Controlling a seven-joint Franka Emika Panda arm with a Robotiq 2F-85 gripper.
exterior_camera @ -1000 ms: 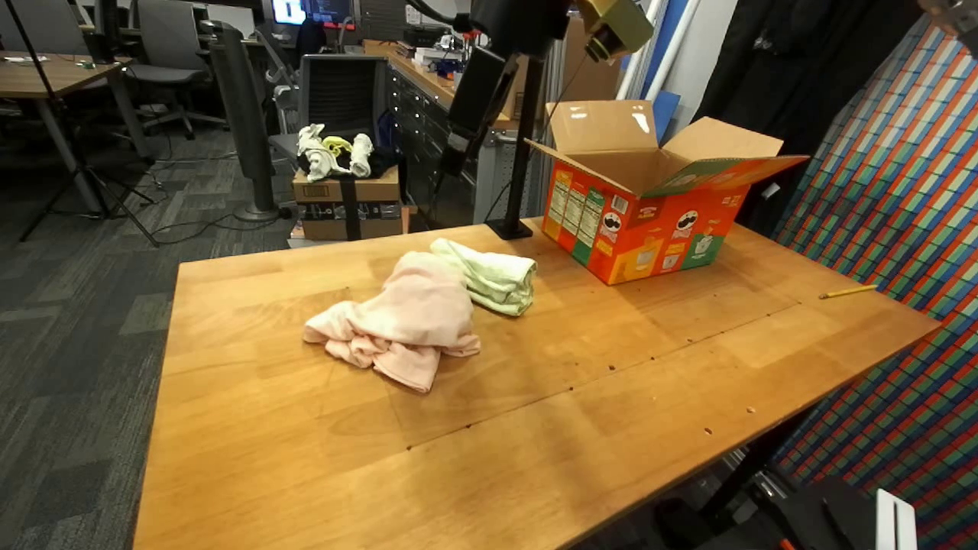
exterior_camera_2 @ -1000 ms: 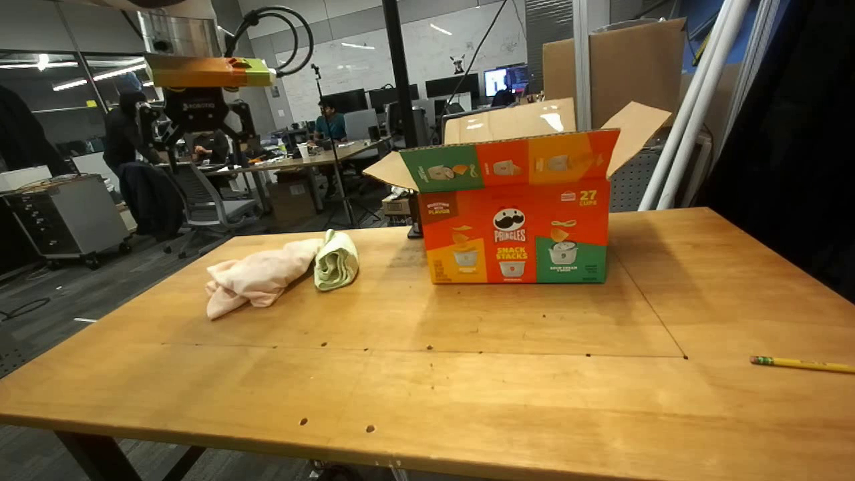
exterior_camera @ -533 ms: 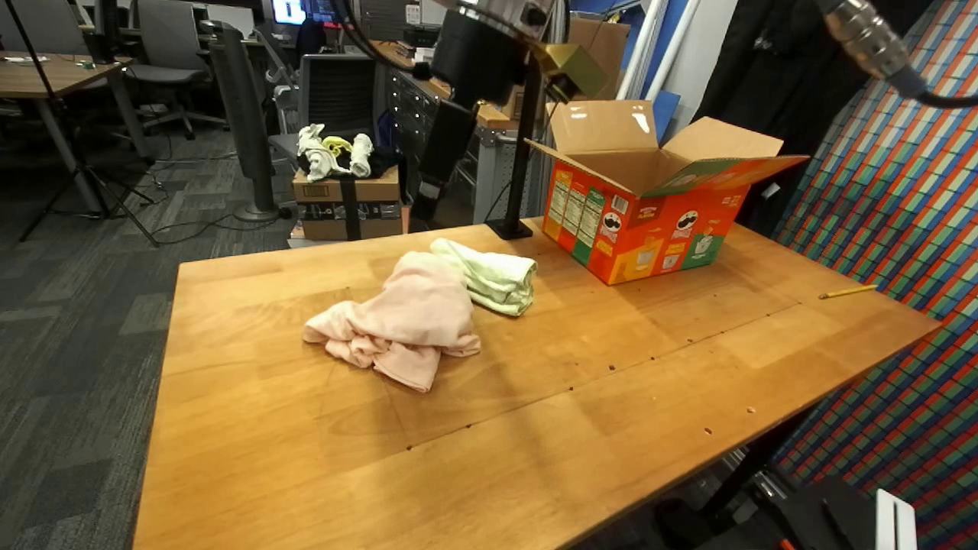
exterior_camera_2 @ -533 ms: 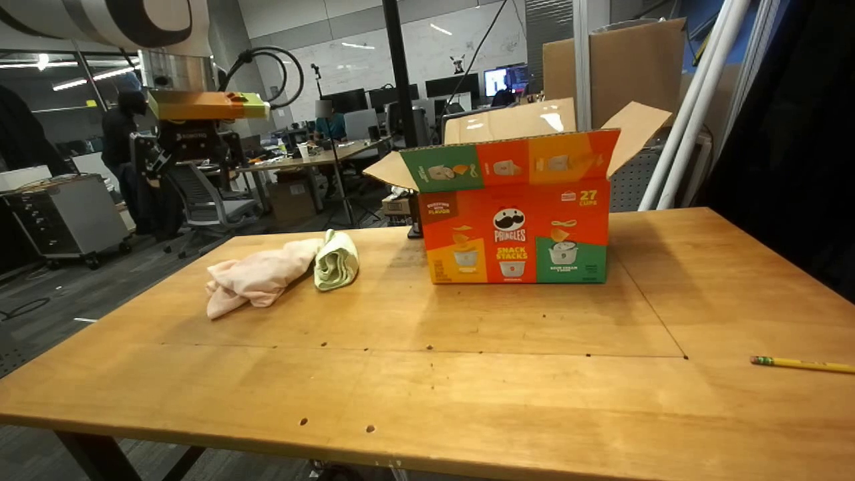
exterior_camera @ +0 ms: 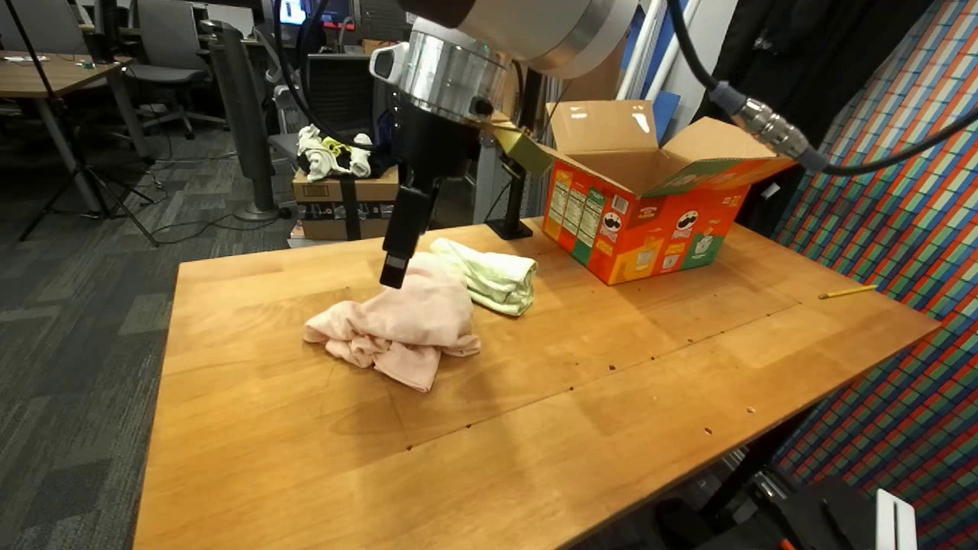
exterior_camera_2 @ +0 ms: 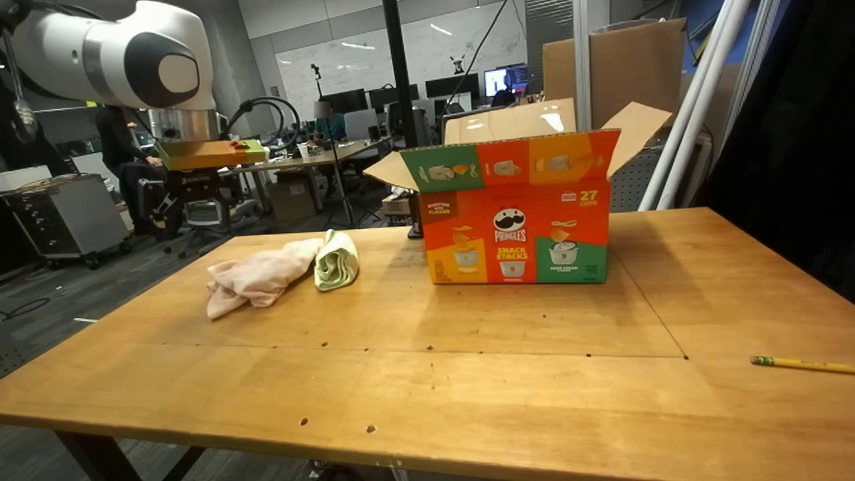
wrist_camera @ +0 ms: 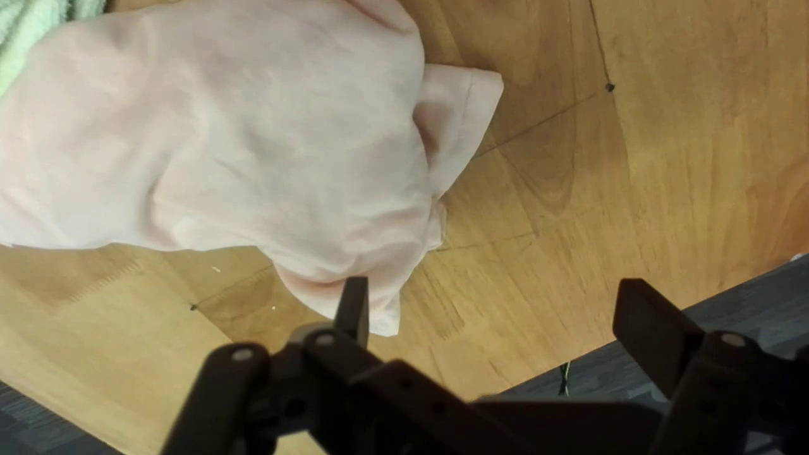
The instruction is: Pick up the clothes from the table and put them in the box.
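Note:
A crumpled pink cloth [exterior_camera: 412, 317] lies on the wooden table, also in an exterior view [exterior_camera_2: 260, 277] and filling the upper left of the wrist view [wrist_camera: 272, 139]. A rolled pale green cloth [exterior_camera: 500, 279] lies against it; it shows in an exterior view [exterior_camera_2: 337, 264] and at the wrist view's corner [wrist_camera: 31, 31]. The red and orange box [exterior_camera: 665, 237] stands open with its flaps spread; its inside bottom is hidden. My gripper [wrist_camera: 494, 284] is open and empty, above the table. In the wrist view one finger [wrist_camera: 355, 309] overlaps the pink cloth's corner; contact does not show.
A black post [exterior_camera: 516, 206] rises at the table's back edge between the cloths and the box. The box's open flaps [exterior_camera_2: 638, 133] stick outward. A yellow pencil [exterior_camera_2: 801, 364] lies on the table [exterior_camera_2: 467, 401]. The table edge passes under my gripper in the wrist view.
My gripper has come down from high above toward the table, near the pink cloth, and stays open. The cloths and the box have not moved.

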